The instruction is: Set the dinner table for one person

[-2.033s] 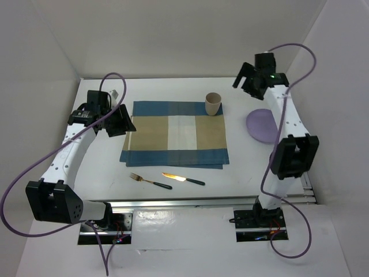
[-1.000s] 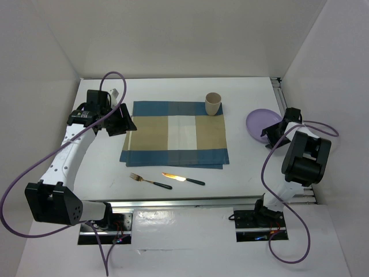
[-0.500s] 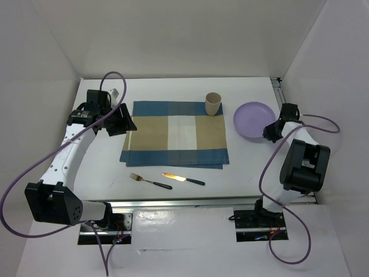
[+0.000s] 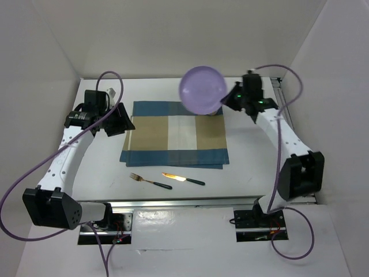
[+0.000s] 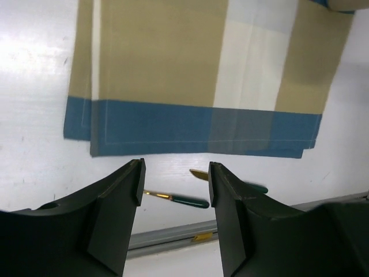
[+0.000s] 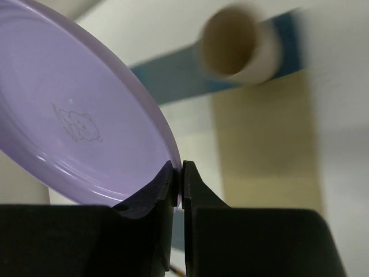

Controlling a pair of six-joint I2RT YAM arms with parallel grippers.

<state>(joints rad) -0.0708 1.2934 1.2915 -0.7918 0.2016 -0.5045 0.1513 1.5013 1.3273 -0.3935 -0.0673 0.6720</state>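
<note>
The right gripper (image 6: 179,180) is clamping the purple plate (image 4: 202,89) by its rim, holding it tilted in the air near the far edge of the white tabletop (image 4: 253,161) stretching beneath both arms. The left gripper (image 5: 174,193) is hovering open and empty by the placemat's (image 4: 167,135) left edge.

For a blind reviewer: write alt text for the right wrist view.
The right gripper pinches the rim of a tilted lilac plate. Beyond it, blurred, a beige cup stands at the blue edge of a checked placemat.
</note>
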